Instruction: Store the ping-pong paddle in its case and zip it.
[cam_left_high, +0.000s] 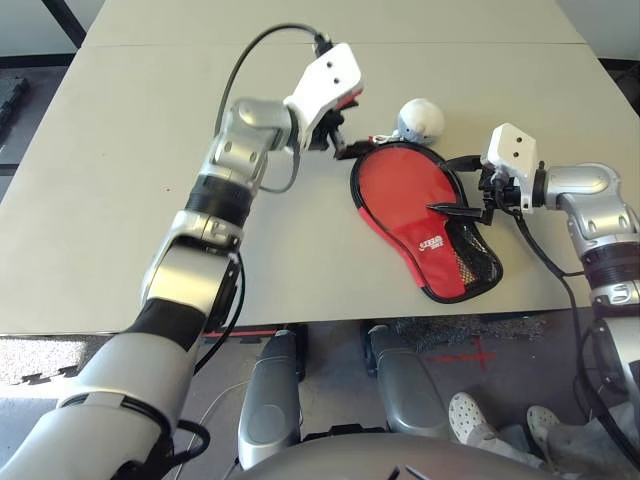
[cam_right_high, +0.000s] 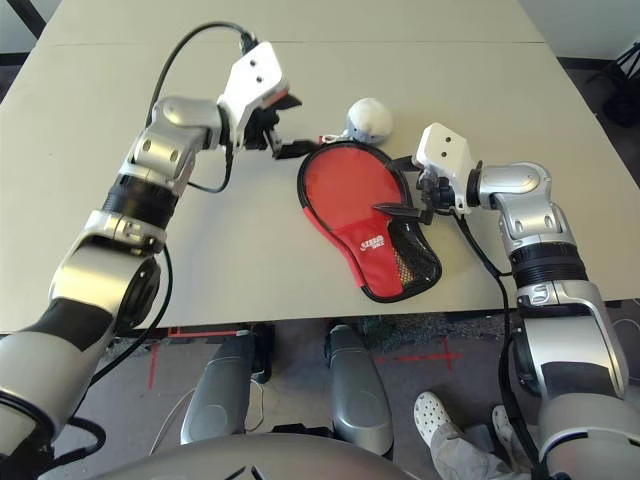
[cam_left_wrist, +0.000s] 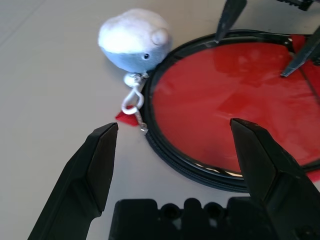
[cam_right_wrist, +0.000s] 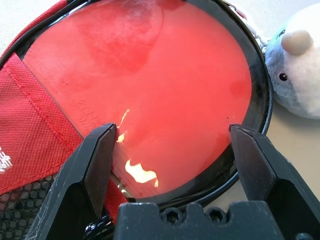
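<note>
The left pincer (cam_left_high: 338, 135) stands open just beside the round end of the red case (cam_left_high: 400, 200); the right pincer (cam_left_high: 455, 186), also open, reaches over its edge, a plush charm (cam_left_high: 420, 121) between the pincers on the far side.

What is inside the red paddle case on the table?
Through the clear panel of the case, a smooth round red surface is visible, probably the paddle. Its handle cannot be seen; the red fabric covers the narrow end.

red case (cam_left_high: 405, 190) with black edging, black mesh pocket (cam_left_high: 478, 265), white logo (cam_left_high: 431, 243), white and blue-grey plush charm (cam_left_wrist: 135, 40)
</note>
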